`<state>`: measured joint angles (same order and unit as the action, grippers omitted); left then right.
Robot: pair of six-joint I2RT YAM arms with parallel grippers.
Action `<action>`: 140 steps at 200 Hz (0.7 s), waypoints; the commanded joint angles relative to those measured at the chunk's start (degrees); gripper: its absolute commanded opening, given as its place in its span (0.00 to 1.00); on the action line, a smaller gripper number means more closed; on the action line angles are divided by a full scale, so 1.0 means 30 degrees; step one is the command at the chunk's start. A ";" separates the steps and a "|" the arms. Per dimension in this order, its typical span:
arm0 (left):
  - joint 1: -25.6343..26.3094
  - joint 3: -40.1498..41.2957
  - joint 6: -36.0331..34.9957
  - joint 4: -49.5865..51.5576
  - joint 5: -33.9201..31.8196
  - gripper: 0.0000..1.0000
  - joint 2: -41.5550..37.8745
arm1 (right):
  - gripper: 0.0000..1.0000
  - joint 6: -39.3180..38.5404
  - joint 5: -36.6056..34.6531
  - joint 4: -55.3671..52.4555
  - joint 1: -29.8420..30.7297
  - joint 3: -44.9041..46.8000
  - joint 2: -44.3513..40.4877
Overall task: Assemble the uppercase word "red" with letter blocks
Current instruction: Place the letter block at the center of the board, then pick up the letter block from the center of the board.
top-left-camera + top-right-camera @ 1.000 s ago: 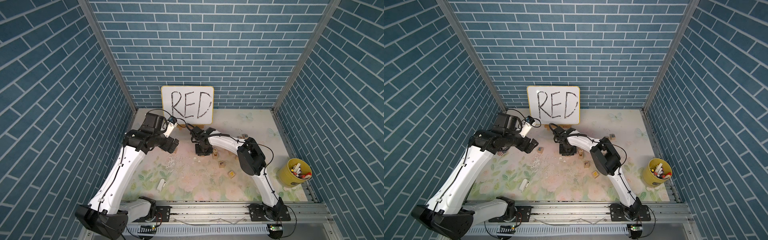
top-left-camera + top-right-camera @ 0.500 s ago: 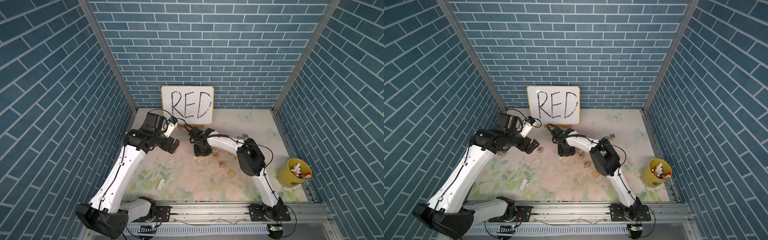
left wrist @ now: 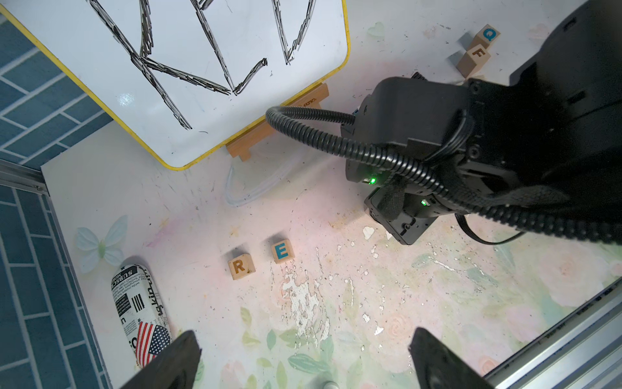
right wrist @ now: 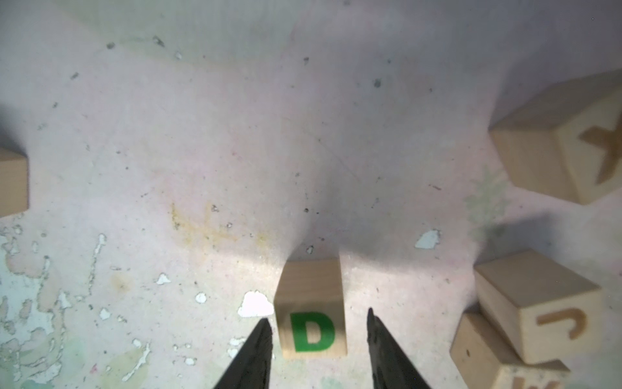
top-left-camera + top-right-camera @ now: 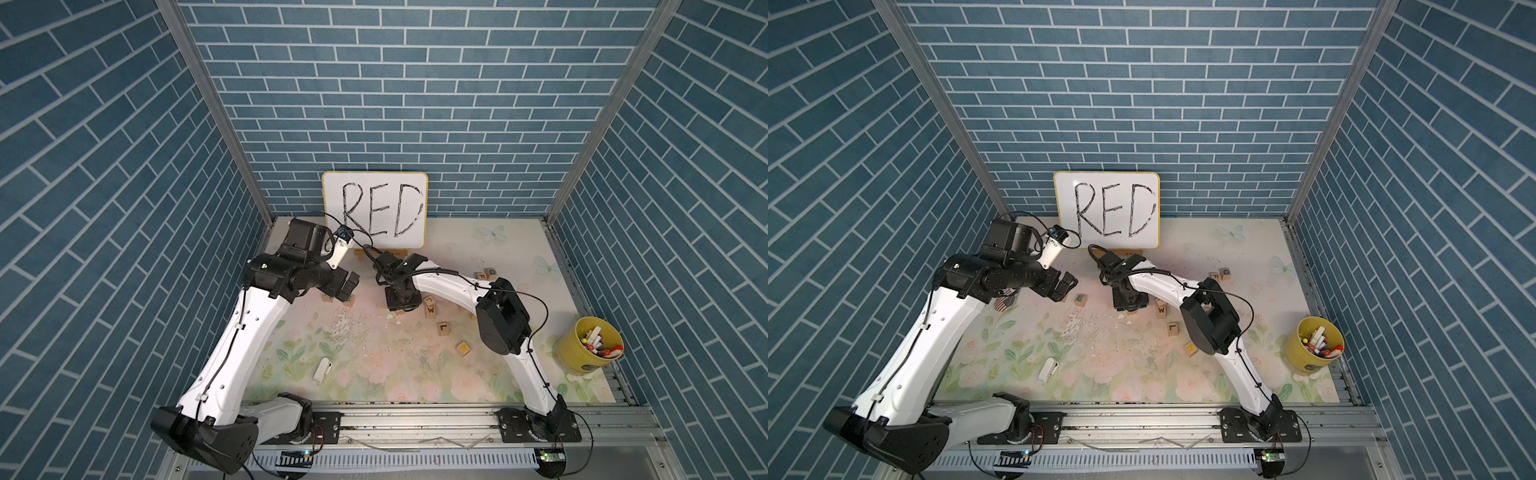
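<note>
Our right fingers (image 4: 254,353) stand narrowly parted astride the D block (image 4: 311,320), touching neither face; it rests on the table (image 4: 202,151), apart from the E block (image 3: 282,251) and R block (image 3: 241,266). Our left fingers (image 3: 175,360) gape, empty.

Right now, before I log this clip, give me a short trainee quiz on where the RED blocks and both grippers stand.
1. True or false: the right gripper is clamped on the D block.
2. Which letter is on the cube lying nearest the R block? A) E B) Q C) F
3. Fill in: the left gripper is ___ and holds nothing.

Key: 1 false, as a gap shows on each side of the cube; 2 A, the E block, close by but not touching; 3 open.
</note>
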<state>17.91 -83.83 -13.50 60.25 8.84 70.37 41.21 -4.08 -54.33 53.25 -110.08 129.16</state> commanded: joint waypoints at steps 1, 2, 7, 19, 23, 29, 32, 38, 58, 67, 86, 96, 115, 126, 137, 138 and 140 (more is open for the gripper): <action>-0.0082 -0.0620 0.0548 0.0399 -0.0759 0.99 -0.0216 | 0.48 -0.0549 -0.1106 -0.1057 0.0061 -0.0543 -0.1893; -0.0082 -0.0620 0.0561 0.0383 -0.0784 0.99 -0.0220 | 0.48 -0.0566 -0.1119 -0.1069 0.0061 -0.0543 -0.1922; -0.0082 -0.0620 0.0663 0.0325 -0.0933 0.99 -0.0249 | 0.48 -0.0624 -0.1181 -0.1133 0.0068 -0.0670 -0.2061; -0.0082 -0.0620 0.0896 0.0279 -0.1123 0.99 -0.0319 | 0.48 -0.0782 -0.1249 -0.1238 0.0032 -0.0881 -0.2401; -0.0082 -0.0620 0.1005 0.0251 -0.1150 0.99 -0.0365 | 0.48 -0.0841 -0.1276 -0.1278 0.0017 -0.0942 -0.2536; -0.0084 -0.0570 0.1181 0.0222 -0.1171 0.99 -0.0385 | 0.48 -0.0909 -0.1356 -0.1357 0.0003 -0.0994 -0.2729; -0.0082 -0.0563 0.1275 0.0205 -0.1161 0.99 -0.0368 | 0.48 -0.0946 -0.1412 -0.1379 -0.0031 -0.1034 -0.2803; -0.0082 -0.0493 0.1505 0.0169 -0.1160 0.99 -0.0399 | 0.48 -0.0985 -0.1525 -0.1495 -0.0083 -0.1040 -0.3025; -0.0082 0.0096 0.2883 -0.0304 -0.1306 0.99 -0.0313 | 0.48 -0.0909 -0.2446 -0.2062 -0.0375 -0.0749 -0.3973; -0.0054 0.0474 0.3387 -0.0488 -0.1029 0.99 -0.0175 | 0.48 -0.0807 -0.2875 -0.2243 -0.0641 -0.0337 -0.4607; 0.0075 0.1256 0.4339 -0.0821 -0.0634 0.99 0.0310 | 0.48 -0.0434 -0.3483 -0.1936 -0.1399 0.1585 -0.6723; 0.0245 0.1630 0.4774 -0.1024 -0.0578 0.99 0.0762 | 0.48 -0.0234 -0.3562 -0.1540 -0.1845 0.2926 -0.8020; 0.0974 0.2308 0.5656 -0.1626 -0.0901 0.99 0.1738 | 0.48 0.0222 -0.3504 -0.0760 -0.2798 0.5678 -1.0475; 0.1613 0.2609 0.6063 -0.2020 -0.1052 0.99 0.2433 | 0.48 0.0447 -0.3527 -0.0430 -0.3202 0.7129 -1.1771; 0.2499 0.2855 0.6611 -0.2480 -0.1689 0.99 0.3154 | 0.48 0.0628 -0.3577 -0.0263 -0.3484 0.8346 -1.2846; 0.2585 0.2875 0.6668 -0.2522 -0.1761 0.99 0.3238 | 0.48 0.0652 -0.3585 -0.0262 -0.3513 0.8428 -1.2936; 0.2760 0.2912 0.6770 -0.2604 -0.1889 0.99 0.3374 | 0.48 0.0707 -0.3620 -0.0261 -0.3528 0.8614 -1.3091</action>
<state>21.87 -76.88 1.80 55.66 5.78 76.66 39.83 -12.95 -55.61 43.66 -90.30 95.72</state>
